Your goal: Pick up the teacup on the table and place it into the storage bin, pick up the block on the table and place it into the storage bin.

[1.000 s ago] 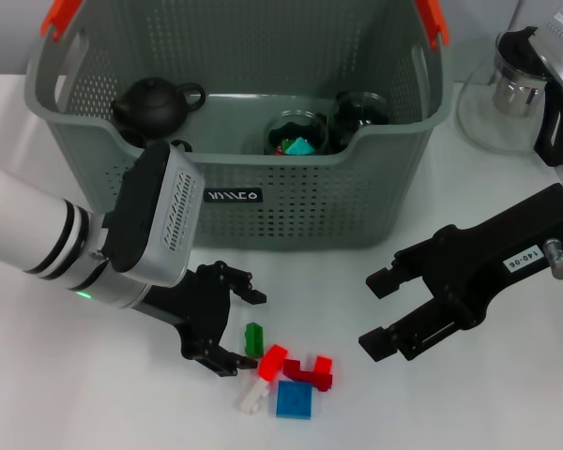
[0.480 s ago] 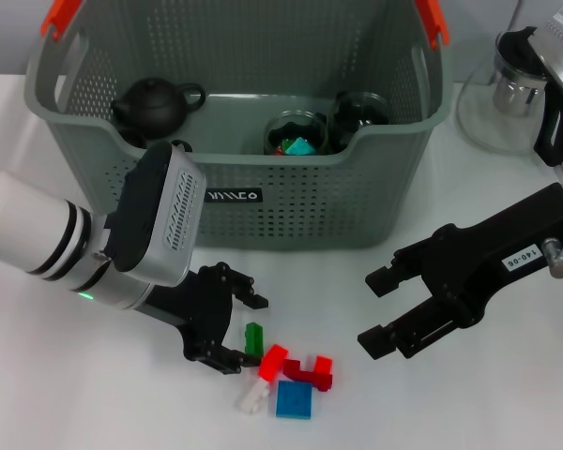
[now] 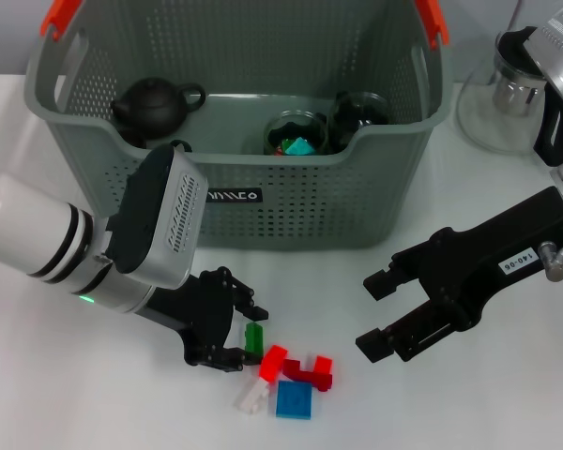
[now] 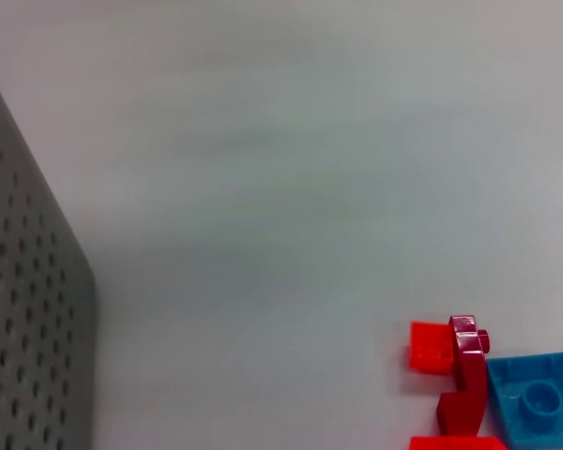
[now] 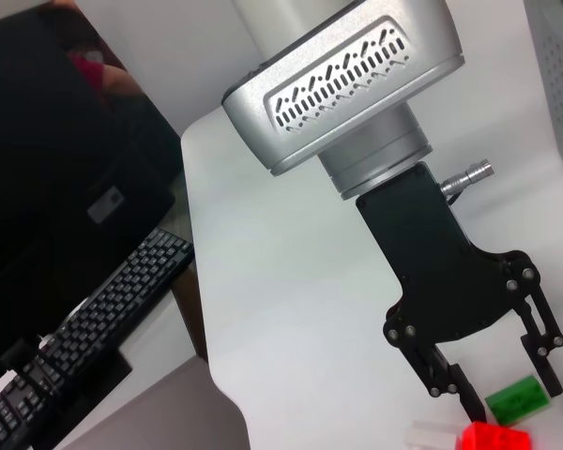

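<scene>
1. The left gripper [image 3: 246,332] is spread open around the green block [image 3: 254,337], low on the table [image 3: 507,403], at about 6 o'clock from the storage bin [image 3: 291,202].
2. The block should be centred between the fingers before closing.
3. The red block [image 3: 272,362] lies just beside it at 5 o'clock and could be pushed.
4. The right gripper [image 3: 379,312] is held open at 3 o'clock, idle.

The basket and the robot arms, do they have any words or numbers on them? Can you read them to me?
"140-06": white sticker on the right gripper, printed slantwise.
White lettering on the black label on the storage bin: stylised marks, not readable.
Left gripper: no writing seen.
</scene>
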Controlling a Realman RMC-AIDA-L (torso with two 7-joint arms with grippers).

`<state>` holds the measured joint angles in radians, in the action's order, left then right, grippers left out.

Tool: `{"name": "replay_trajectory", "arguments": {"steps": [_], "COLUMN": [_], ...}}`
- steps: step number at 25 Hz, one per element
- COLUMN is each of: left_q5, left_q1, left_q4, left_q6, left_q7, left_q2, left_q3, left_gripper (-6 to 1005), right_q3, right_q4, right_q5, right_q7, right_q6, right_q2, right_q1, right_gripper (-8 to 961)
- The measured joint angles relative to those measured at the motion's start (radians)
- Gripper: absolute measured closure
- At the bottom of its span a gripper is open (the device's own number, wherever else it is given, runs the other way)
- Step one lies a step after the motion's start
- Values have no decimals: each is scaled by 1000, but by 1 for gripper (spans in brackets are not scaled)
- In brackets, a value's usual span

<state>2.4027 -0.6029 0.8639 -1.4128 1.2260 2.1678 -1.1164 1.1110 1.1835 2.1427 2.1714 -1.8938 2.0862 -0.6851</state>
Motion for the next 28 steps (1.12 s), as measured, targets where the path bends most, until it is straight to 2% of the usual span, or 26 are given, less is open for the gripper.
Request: {"name": "replay_trajectory", "arguments": {"steps": [3,14,18,28], "left_q5": [1,2,3,4], "left_q1": [0,-4,-6,-46], "left_q4": [0,-11,-13,-47], "left_q6": [-1,7,8,-15], "left_q7": [1,2,9,66], "left_q2": [1,1,1,-22], "left_q3": [0,-5,-5,3], "left_gripper": [475,474,504,576], "right_q3": [0,0,0,-1], "right_q4": [-5,-12,-12,-13], "right_q5": [0,0,0,0], "right_q7": [-3,-6,-8,-19], "right_q6": [2,11,12,12], "right_q2": [0,0,0,-2], "right_q1": [-1,-2,-2,-2], "right_gripper": [14,15,15,15]}}
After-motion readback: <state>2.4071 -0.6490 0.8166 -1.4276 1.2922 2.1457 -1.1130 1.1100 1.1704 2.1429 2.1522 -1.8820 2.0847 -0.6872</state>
